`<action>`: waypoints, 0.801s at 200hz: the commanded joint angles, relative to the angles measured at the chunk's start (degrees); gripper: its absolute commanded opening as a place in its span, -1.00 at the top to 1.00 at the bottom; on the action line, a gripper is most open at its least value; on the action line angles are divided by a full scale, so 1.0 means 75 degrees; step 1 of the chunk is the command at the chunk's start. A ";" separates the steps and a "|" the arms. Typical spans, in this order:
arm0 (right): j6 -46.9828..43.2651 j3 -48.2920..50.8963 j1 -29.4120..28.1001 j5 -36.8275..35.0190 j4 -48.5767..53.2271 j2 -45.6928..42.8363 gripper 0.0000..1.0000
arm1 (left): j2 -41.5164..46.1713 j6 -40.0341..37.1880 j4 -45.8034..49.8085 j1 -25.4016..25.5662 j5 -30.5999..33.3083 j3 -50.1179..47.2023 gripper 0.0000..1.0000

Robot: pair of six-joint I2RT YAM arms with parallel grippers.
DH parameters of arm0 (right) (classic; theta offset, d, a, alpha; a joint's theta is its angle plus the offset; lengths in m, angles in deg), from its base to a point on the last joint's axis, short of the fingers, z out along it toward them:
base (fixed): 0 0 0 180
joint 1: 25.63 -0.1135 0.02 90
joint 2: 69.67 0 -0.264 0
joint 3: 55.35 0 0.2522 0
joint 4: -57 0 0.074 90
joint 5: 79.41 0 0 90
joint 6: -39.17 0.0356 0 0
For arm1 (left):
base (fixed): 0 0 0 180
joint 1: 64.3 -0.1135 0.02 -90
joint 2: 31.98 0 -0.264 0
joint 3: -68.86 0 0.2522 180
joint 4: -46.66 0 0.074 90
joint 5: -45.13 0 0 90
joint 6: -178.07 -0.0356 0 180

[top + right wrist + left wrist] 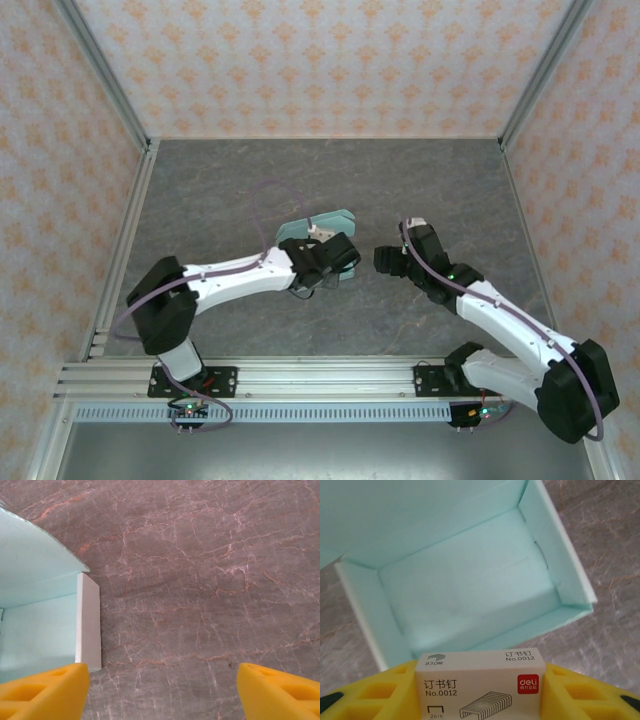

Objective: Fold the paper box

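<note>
Paper box (pixel 470 580), mint, open-topped, left hand (pixel 480 672) gripping staple box (pixel 482 690)

This is a robotics lab test cell rather than a lived-in room. A grey stone-patterned bench (pixel 330 190) is boxed in at 9, 12 and 3 o'clock by flat panels (pixel 320 60) papered in a pale orange floral print and framed by bare aluminium posts (pixel 105 75). At 6 o'clock a slotted aluminium rail (pixel 330 378) carries the bolted bases of the left arm (pixel 230 278) and the right arm (pixel 510 325), with small exposed electronics boards (pixel 190 408) beneath them.
</note>
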 commanded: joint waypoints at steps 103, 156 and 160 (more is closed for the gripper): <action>-0.0187 0.0317 0.0028 0.0361 -0.0154 -0.0268 -0.56 | -0.1179 0.0277 -0.0551 -0.0392 0.0800 0.0612 -0.04; -0.0202 0.0325 0.0031 0.0420 -0.0155 -0.0265 -0.56 | -0.1343 0.0223 -0.0709 -0.0521 0.0859 0.0550 -0.06; -0.0201 0.0328 0.0029 0.0423 -0.0134 -0.0274 -0.56 | -0.1361 0.0214 -0.0718 -0.0531 0.0864 0.0542 -0.06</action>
